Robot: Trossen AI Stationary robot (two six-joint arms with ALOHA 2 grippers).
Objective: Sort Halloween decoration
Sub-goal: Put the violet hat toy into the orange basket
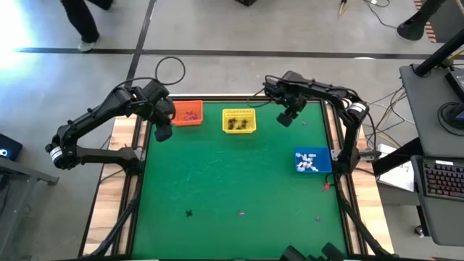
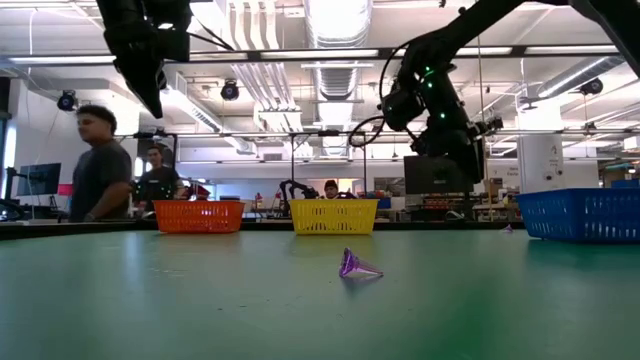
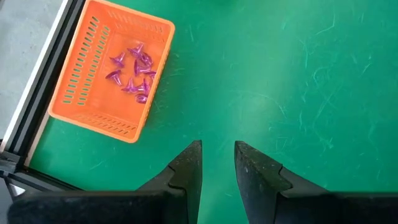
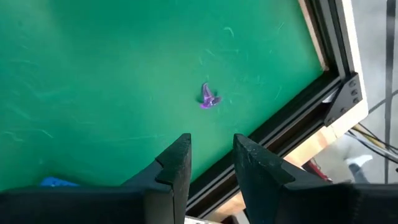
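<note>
Purple trinkets point(image 3: 132, 73) lie heaped in the orange basket point(image 3: 74, 81), which sits just beside and slightly ahead of the left gripper point(image 3: 217, 163). That gripper hangs above the green table point(image 1: 217, 181) at its far left edge with its two dark fingers point(image 3: 186, 171) a small way apart and nothing between them.

One more purple trinket point(image 4: 208, 98) lies alone on the green cloth just to the right of the right gripper point(image 4: 211, 158), close to the table's framed edge. This gripper is raised over the far right part of the table, its fingers point(image 4: 177, 162) also parted around bare air.

Dark trinkets point(image 1: 236, 125) fill the yellow basket point(image 1: 238, 113), which stands between the two grippers, nearer the right one than the left. White trinkets point(image 1: 308, 161) lie in the blue basket point(image 1: 324, 168), set below the right gripper's reach toward the near side, against the right edge.

Well away from both grippers, along the near part of the table, a black trinket point(image 1: 188, 213), a small purple one and another small one rest singly on the cloth. People point(image 2: 100, 165) show in the room beyond the table.
</note>
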